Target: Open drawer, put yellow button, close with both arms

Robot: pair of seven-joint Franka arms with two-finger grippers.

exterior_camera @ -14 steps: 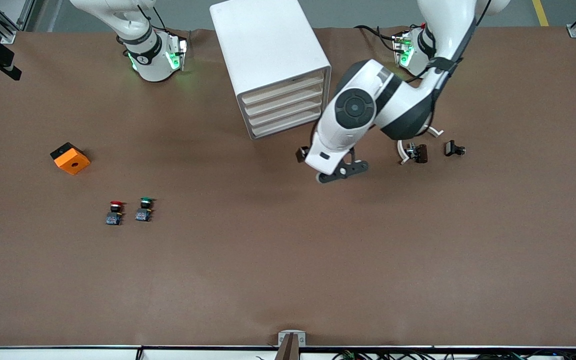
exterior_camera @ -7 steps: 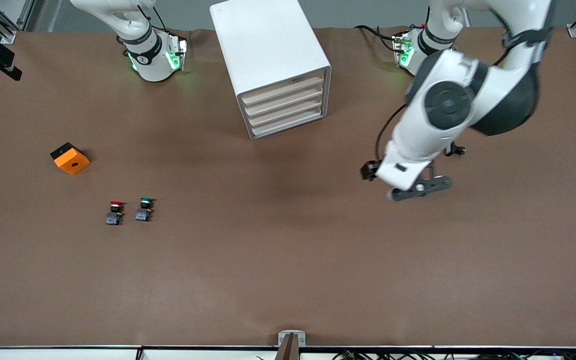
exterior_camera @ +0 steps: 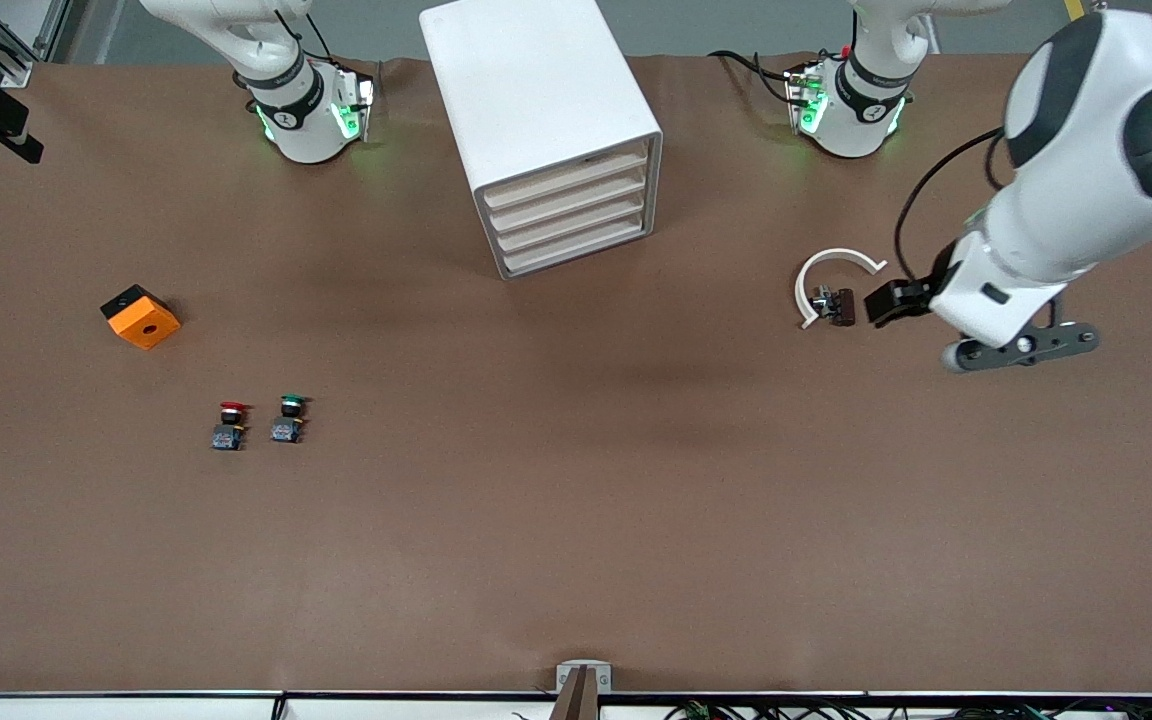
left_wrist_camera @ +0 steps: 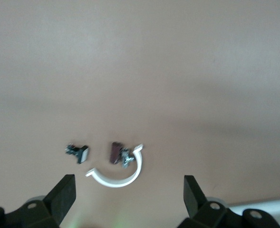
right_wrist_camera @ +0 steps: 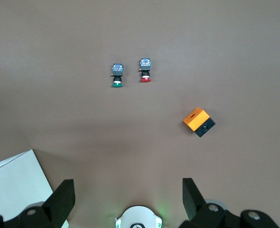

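My left fingers (exterior_camera: pixel 1021 350), spread apart and empty, have swung from the closed drawer (exterior_camera: pixel 566 172) to the counter's (exterior_camera: pixel 576 520) left-arm end. My right fingers (right_wrist_camera: pixel 128 197) wait apart. No yellow button visible; likely inside.

I can read no text, brand or sign anywhere on my screens. Small dark marks sit on the collar bands of the right arm's base (exterior_camera: pixel 288 113) and the left arm's base (exterior_camera: pixel 871 110), too small to make out.
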